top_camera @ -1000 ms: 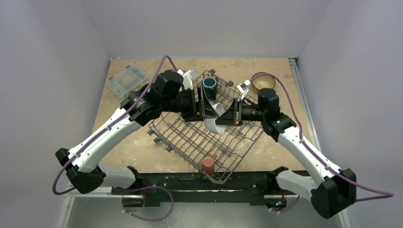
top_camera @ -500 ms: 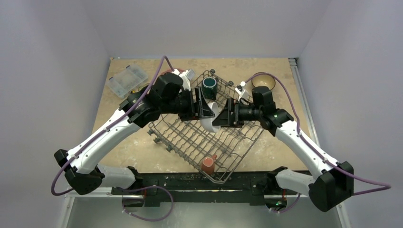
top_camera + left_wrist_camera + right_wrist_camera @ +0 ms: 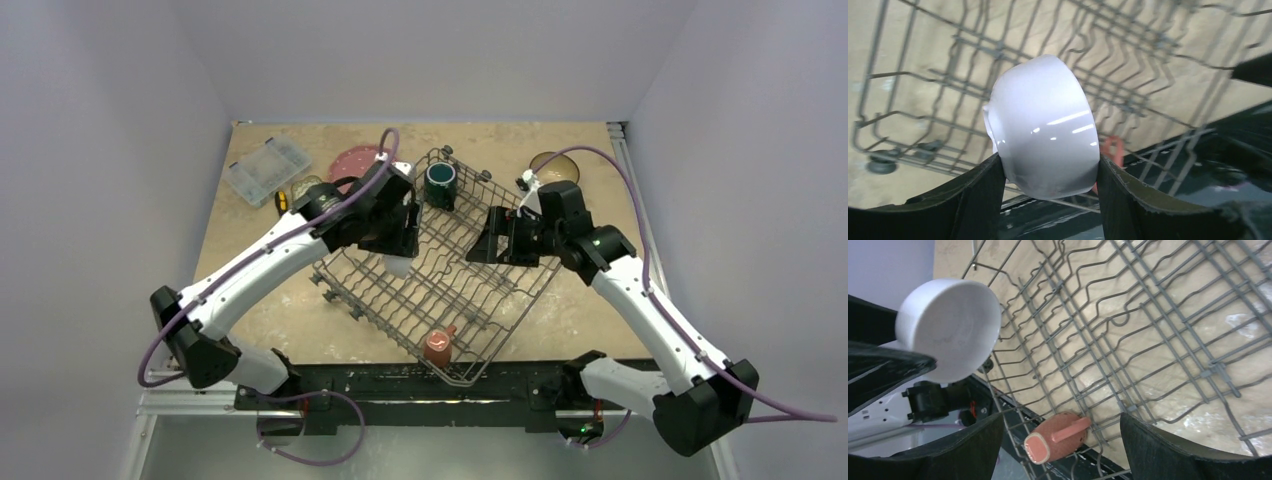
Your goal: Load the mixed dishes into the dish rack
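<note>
Top view: white bowl (image 3: 399, 268) is mostly buried under the left gripper (image 3: 396, 252), only a white sliver shows. Right gripper (image 3: 497, 240) reads as a dark block, gap unreadable from there. Pink plate (image 3: 352, 160) is half covered by the left arm, dots too small to resolve. Brown bowl (image 3: 553, 167): near side behind the right arm, cable across it. Yellow-black item (image 3: 283, 200) is too small to identify.

Left wrist: the bowl blocks most of the red mug (image 3: 1113, 150), just a blurred strip. Its inside faces away. Fingers (image 3: 973, 200) are cut off by the bottom edge.

Right wrist: dish rack (image 3: 1148, 340) runs off the top and right edges.
</note>
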Controlling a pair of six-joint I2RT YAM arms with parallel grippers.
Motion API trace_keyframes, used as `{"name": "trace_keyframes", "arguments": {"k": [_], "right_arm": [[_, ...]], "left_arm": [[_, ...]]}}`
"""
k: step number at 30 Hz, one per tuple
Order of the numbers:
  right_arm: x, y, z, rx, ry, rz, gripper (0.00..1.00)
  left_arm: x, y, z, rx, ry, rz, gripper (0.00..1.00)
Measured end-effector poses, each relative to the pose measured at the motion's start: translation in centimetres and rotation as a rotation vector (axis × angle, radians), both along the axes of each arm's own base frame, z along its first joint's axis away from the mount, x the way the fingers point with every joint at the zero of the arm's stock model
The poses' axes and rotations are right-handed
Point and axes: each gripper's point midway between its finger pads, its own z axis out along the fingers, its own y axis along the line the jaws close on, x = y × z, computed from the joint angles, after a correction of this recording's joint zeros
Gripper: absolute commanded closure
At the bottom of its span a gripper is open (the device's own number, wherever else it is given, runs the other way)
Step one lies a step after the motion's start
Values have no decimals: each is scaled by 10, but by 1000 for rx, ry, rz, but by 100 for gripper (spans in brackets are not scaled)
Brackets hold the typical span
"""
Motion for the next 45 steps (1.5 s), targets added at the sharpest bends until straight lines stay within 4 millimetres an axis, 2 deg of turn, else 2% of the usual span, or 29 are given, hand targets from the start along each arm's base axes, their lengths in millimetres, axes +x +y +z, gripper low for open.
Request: {"name": "trace_keyframes", "arguments": {"k": [7,14,19,25,29,34,40,45], "right_arm": [[-1,-14,-5,-66,-9,-29,14],[-3,-18,-8,-88,1,-39,14],[-3,-19,-8,-88,1,-40,14],[-6,-20,-11,-85,6,-47,14],[-9,-22,-15,-83,22,-55,14],[-13,-22,-21,-75,35,-64,15],[-18,-23,-26,-61,51,-76,15],[-20,-22,-23,-43,42,-83,15]], "left_arm": [[22,43,-65,428,41,-10,100],[38,76,-89,670,27,-20,100],[42,89,-108,768,41,-52,100],[44,89,-138,825,96,-82,100],[38,91,-148,833,127,-96,100],[34,93,-154,840,144,-105,78],[27,97,-161,851,173,-130,42],[25,97,-164,844,178,-133,26]]}}
